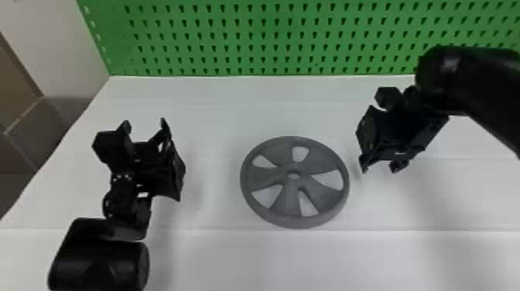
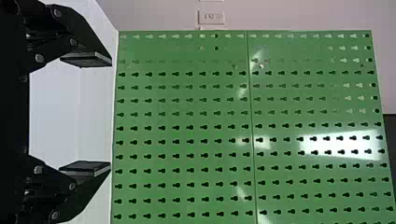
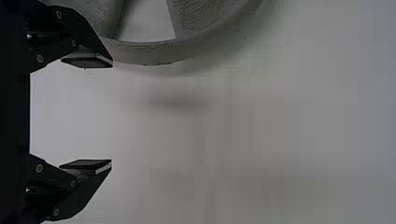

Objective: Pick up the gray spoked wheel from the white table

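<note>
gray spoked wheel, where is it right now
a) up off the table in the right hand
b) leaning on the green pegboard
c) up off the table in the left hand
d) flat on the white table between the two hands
d, the head view shows the wheel lying flat on the white table, with the left hand on one side, the right hand on the other, both open

A pale label (image 2: 211,17) on the wall (image 2: 299,16) bears small dark print that cannot be read.
</note>
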Controlling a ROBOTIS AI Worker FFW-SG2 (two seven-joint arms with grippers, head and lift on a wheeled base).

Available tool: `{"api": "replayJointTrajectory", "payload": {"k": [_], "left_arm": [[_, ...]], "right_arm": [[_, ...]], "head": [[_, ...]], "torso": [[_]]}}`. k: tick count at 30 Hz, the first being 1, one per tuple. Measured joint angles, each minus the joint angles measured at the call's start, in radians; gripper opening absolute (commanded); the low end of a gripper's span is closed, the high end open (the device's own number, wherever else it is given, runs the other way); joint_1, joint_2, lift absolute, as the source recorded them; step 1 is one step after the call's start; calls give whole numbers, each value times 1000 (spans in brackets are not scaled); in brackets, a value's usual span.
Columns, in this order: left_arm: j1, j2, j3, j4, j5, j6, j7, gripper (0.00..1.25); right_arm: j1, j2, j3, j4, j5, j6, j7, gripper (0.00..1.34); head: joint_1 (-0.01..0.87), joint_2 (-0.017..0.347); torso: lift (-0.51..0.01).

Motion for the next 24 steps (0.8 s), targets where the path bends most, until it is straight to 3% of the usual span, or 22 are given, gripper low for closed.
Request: {"api": "replayJointTrajectory", "payload": {"k": [2, 5, 14, 24], "left_arm": [[0, 0, 0, 0, -1, 0, 0, 785], [-1, 0, -1, 0, -2, 0, 1, 785], [-3, 1, -5, 0, -4, 1, 4, 785], [-3, 1, -6, 0, -9, 3, 7, 785]], "right_arm": [[-3, 6, 10, 1, -71, 15, -106, 842], [-5, 12, 17, 1, -170, 24, -199, 842], [-2, 34, -22, 29, -284, 7, -296, 842], [-5, 58, 11, 50, -432, -26, -404, 842]], "head": [[779, 77], [779, 77], [779, 75], [779, 75]], "torso": [[-78], [-78], [-78], [-78]]}}
